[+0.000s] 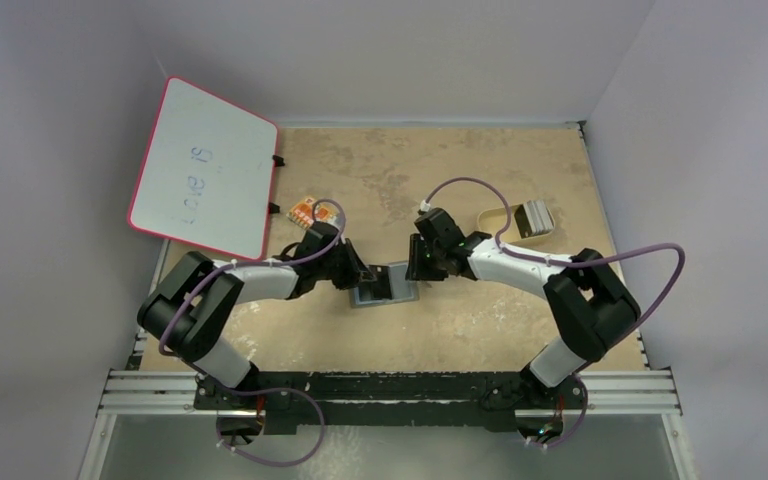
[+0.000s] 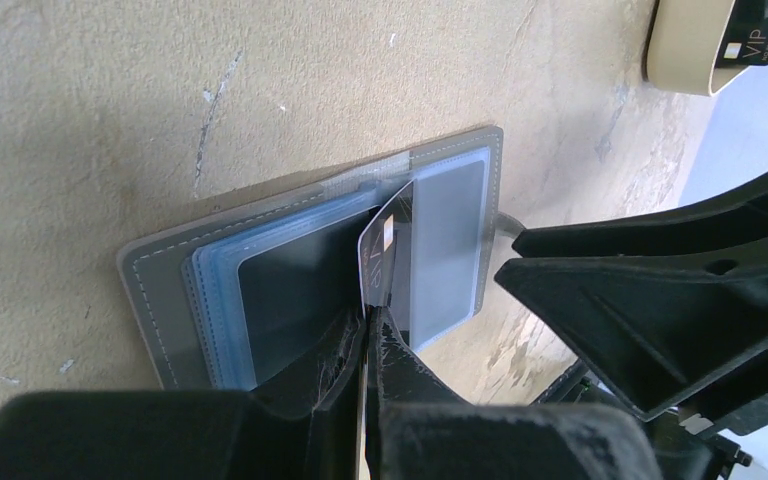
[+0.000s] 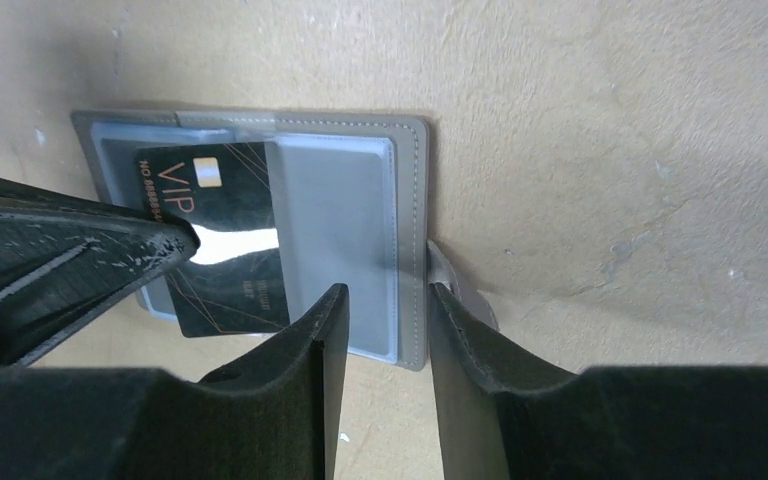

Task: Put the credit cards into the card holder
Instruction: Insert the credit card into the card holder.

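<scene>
The card holder (image 1: 385, 291) lies open on the table, grey outside (image 2: 150, 290) with light blue clear pockets (image 3: 340, 220). My left gripper (image 2: 368, 318) is shut on one dark credit card (image 2: 387, 240) marked VIP (image 3: 220, 250), held tilted over the holder's fold. Its far edge meets the right-hand pocket; whether it is inside I cannot tell. My right gripper (image 3: 386, 297) is open, its jaws standing either side of the holder's right edge, near the snap tab (image 3: 463, 290). In the top view the left gripper (image 1: 365, 274) and right gripper (image 1: 420, 270) face each other across the holder.
A tan oblong tray (image 1: 508, 225) holding more cards (image 1: 537, 216) sits at the back right, and shows in the left wrist view too (image 2: 695, 55). A red-framed whiteboard (image 1: 205, 180) leans at the back left, a small orange item (image 1: 310, 210) beside it.
</scene>
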